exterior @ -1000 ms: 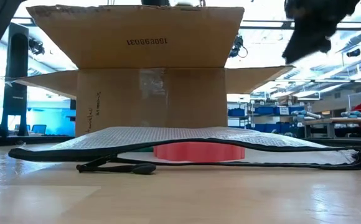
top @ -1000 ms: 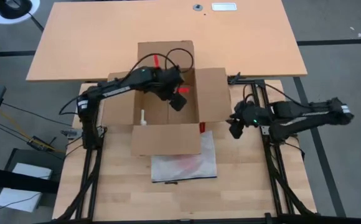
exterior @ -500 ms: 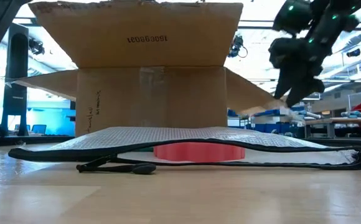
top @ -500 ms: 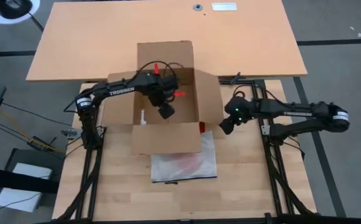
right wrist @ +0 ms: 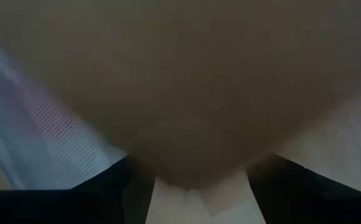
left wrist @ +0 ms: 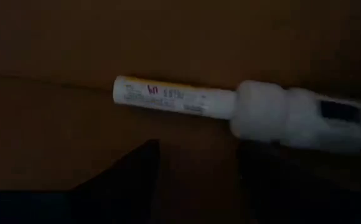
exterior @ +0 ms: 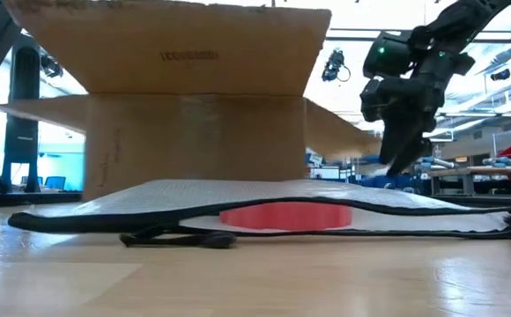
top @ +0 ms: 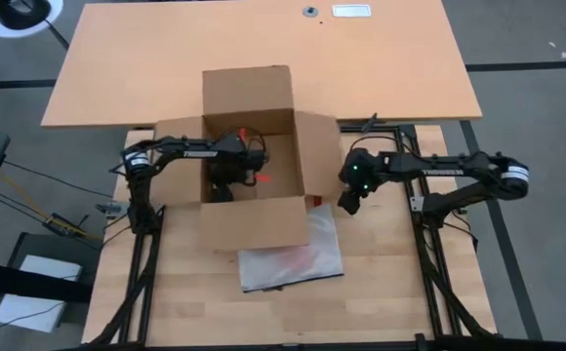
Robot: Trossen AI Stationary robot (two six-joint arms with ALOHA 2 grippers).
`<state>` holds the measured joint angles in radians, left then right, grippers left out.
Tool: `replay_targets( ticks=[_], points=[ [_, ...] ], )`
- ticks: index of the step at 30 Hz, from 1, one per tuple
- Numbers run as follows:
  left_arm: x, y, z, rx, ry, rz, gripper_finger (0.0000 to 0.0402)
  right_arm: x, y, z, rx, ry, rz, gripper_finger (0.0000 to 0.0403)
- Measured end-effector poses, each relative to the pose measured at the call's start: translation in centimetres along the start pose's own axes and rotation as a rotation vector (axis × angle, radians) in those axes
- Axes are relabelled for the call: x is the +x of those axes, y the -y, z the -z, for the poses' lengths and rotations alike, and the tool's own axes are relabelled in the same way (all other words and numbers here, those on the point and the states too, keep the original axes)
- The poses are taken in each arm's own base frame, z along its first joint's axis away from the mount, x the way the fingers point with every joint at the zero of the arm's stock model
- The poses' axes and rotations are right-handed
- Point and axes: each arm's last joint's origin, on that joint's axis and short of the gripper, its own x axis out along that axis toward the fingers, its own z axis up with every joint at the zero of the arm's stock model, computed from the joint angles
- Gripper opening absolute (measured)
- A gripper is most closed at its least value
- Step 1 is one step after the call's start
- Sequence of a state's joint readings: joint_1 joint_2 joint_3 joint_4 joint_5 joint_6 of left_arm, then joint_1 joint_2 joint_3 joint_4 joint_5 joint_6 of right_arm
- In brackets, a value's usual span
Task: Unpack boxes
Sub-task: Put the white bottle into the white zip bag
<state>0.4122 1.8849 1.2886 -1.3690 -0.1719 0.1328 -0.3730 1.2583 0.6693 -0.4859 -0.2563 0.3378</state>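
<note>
The box (top: 254, 161) sits open near the middle of the tabletop (top: 390, 283) in the high view, its four flaps spread outward. The left arm reaches down into it, so the left hand (top: 222, 187) is low inside the carton. The right hand (top: 346, 202) hangs just beside the box's right flap, over the tabletop's bare wood. A clear zip bag (top: 291, 258) lies flat in front of the box, partly under its near flap. In the low view the box (exterior: 194, 132) stands behind the bag (exterior: 264, 210), which holds a red item (exterior: 284, 214), and the right hand (exterior: 396, 158) hangs by the edge of the right flap. In the left wrist view the left hand's fingers (left wrist: 131, 171) stand spread apart, released, near a white tube (left wrist: 243, 109) lying on the box floor. In the right wrist view the right hand's fingers (right wrist: 121, 180) are parted on either side of a cardboard flap edge, not gripping it.
</note>
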Motion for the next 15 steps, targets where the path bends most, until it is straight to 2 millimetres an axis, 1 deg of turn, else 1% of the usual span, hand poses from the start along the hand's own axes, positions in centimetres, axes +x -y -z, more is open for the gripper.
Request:
replay_targets(
  ticks=[4, 7, 9, 11, 12, 13, 14, 15],
  points=[
    [2.6, 0.4, -0.1, 0.084, -0.052, -0.003, 0.0229, 0.0, 0.0, 0.0, 0.002, -0.008, -0.014, 0.0242],
    [3.6, 0.5, -0.4, 0.115, -0.044, -0.016, 0.0229, 0.0, 0.0, 0.0, 0.011, -0.011, -0.014, 0.0241],
    [3.4, 0.4, -0.7, 0.106, -0.020, -0.031, 0.0229, 0.0, 0.0, 0.1, 0.022, -0.013, -0.013, 0.0240],
    [2.8, 0.2, -1.1, 0.069, 0.011, -0.060, 0.0229, 0.0, 0.0, 0.1, 0.044, -0.014, -0.014, 0.0241],
    [2.3, -0.1, -1.7, 0.039, 0.069, -0.069, 0.0229, 0.0, 0.0, 0.1, 0.051, -0.014, -0.015, 0.0241],
    [1.6, -0.4, -2.8, 0.000, 0.176, -0.074, 0.0229, 0.0, 0.0, 0.1, 0.060, -0.014, -0.016, 0.0242],
    [1.2, -0.6, -3.4, -0.014, 0.216, -0.069, 0.0229, 0.0, 0.0, 0.0, 0.063, -0.012, -0.020, 0.0242],
    [0.8, -0.7, -3.4, -0.028, 0.227, -0.066, 0.0229, 0.0, 0.0, 0.1, 0.067, -0.022, -0.023, 0.0242]
  ],
)
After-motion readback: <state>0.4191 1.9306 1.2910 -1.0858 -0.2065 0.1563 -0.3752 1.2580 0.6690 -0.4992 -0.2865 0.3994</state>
